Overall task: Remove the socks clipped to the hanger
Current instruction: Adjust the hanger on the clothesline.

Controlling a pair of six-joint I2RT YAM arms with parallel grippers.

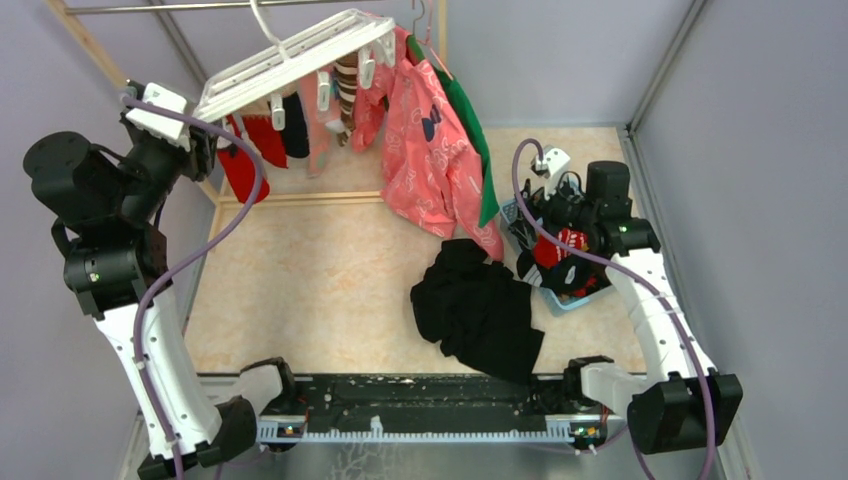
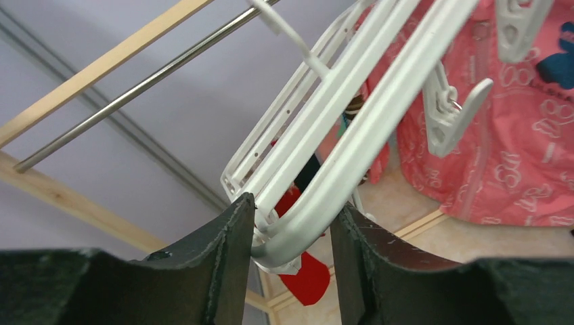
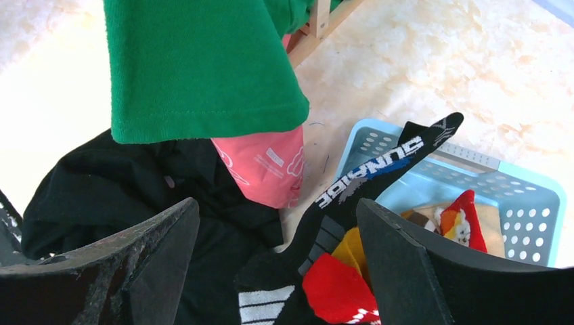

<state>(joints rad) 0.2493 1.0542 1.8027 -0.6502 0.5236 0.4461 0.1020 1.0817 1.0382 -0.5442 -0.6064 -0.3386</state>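
Note:
The white hanger (image 1: pixel 290 55) hangs tilted from the rail at the top. Socks stay clipped under it: a red one (image 1: pixel 245 160), a dark one (image 1: pixel 295 125), a pale pink one (image 1: pixel 320 130) and a striped one (image 1: pixel 346 90). My left gripper (image 1: pixel 205 140) is closing on the hanger's near left corner; in the left wrist view the fingers (image 2: pixel 230 257) are around the white frame (image 2: pixel 352 135), with the red sock (image 2: pixel 308 277) below. My right gripper (image 3: pixel 277 203) is open and empty over a blue basket (image 3: pixel 528 196) that holds a black lettered sock (image 3: pixel 372 176), a red sock (image 3: pixel 338 291) and a yellow sock (image 3: pixel 352 250).
A pink printed shirt (image 1: pixel 430 150) and a green garment (image 1: pixel 470 130) hang on wire hangers right of the rack. A black cloth heap (image 1: pixel 480 310) lies on the table beside the basket (image 1: pixel 580 298). A wooden frame and metal rail stand behind.

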